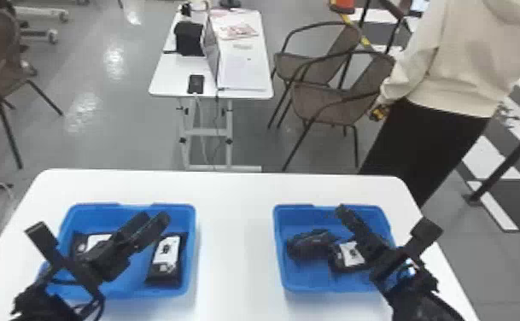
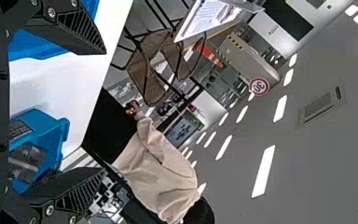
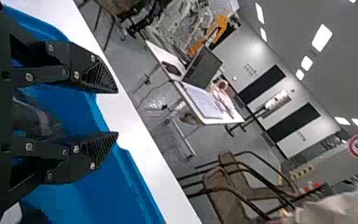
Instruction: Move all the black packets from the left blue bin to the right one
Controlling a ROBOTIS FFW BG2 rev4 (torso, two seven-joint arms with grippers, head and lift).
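Black packets, left: two are seen in the left blue bin [image 1: 191, 247], one [image 1: 165, 260] near its right wall, one [image 1: 94, 241] partly hidden by the left gripper [image 1: 97, 224].
Black packets, right: two [image 1: 310, 244] [image 1: 348, 256] are held side by side by the right blue bin [image 1: 279, 256].
Left gripper: fingers spread wide.
Right gripper [image 1: 387, 221]: fingers parted, seen over its bin.
Table [image 1: 235, 239]: both bins are supported.

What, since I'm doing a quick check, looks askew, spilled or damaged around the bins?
Nothing stands out: the left bin and right bin sit upright on the table, the black packets I can see lie inside them, and no spill shows.
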